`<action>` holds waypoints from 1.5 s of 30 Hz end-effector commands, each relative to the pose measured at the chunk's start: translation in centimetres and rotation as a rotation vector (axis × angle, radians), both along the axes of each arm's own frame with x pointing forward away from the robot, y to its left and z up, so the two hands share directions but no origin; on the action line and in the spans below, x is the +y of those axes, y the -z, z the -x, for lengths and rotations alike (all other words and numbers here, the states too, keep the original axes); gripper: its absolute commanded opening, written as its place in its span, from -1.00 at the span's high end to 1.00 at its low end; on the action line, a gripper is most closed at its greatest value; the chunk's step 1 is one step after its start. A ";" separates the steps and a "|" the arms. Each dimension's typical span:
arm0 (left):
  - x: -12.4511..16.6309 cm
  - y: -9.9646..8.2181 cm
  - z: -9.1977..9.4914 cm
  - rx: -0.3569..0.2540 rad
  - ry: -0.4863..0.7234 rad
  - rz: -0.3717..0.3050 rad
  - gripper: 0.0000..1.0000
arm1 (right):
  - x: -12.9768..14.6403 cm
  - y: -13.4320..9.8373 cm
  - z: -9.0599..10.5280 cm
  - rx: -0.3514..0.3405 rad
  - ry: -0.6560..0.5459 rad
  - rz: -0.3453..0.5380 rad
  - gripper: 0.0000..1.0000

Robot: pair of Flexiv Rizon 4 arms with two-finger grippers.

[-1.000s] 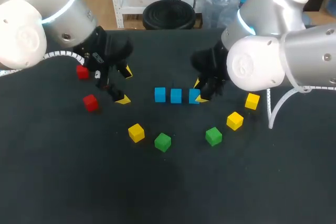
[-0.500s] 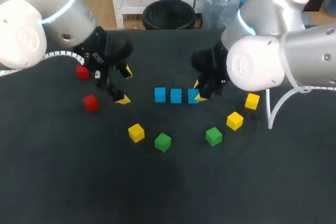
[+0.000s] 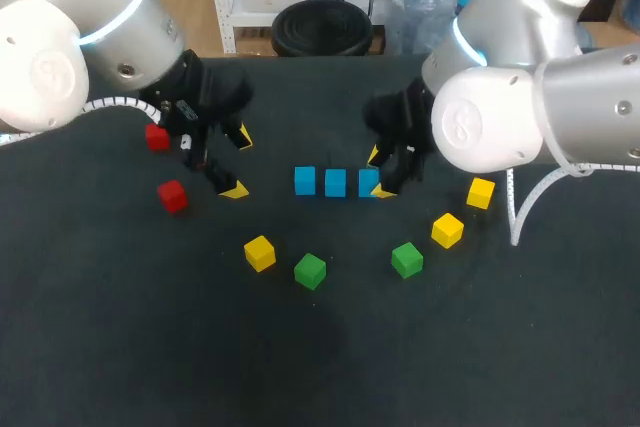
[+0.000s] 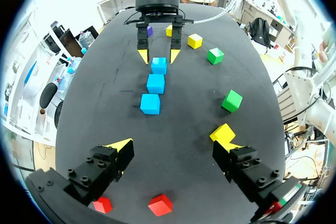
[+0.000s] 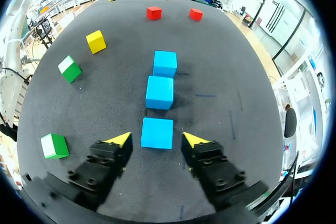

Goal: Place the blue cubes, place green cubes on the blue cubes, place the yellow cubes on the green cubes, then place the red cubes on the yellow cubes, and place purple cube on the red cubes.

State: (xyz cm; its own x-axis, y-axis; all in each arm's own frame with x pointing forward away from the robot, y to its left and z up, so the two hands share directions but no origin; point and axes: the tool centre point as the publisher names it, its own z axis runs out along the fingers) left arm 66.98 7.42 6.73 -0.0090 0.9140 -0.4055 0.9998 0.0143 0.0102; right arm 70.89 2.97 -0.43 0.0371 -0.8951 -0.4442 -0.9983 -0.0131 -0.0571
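Three blue cubes lie in a row on the black table. My right gripper straddles the right-hand blue cube. Its fingers stand open, with a gap to the cube on each side. The other two blue cubes lie ahead of it. My left gripper hangs open and empty left of the row, its fingertips wide apart. Two red cubes lie by the left arm. Green cubes and yellow cubes sit nearer the front. A purple cube shows behind the right gripper.
The second red cube sits close under the left arm. The table is bare black cloth in front of the loose cubes.
The right gripper's fingers have spread away from the right-hand blue cube, which stays in the row. The left arm has not moved.
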 end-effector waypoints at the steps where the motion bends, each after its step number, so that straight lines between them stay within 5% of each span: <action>1: 0.1 0.0 0.0 0.000 0.002 0.002 -1.00 | -0.3 -0.4 0.1 0.001 0.002 -0.005 -1.00; 45: 0.1 0.0 0.0 0.000 0.002 0.002 -1.00 | -10.7 -6.5 2.7 0.033 0.166 -0.292 -1.00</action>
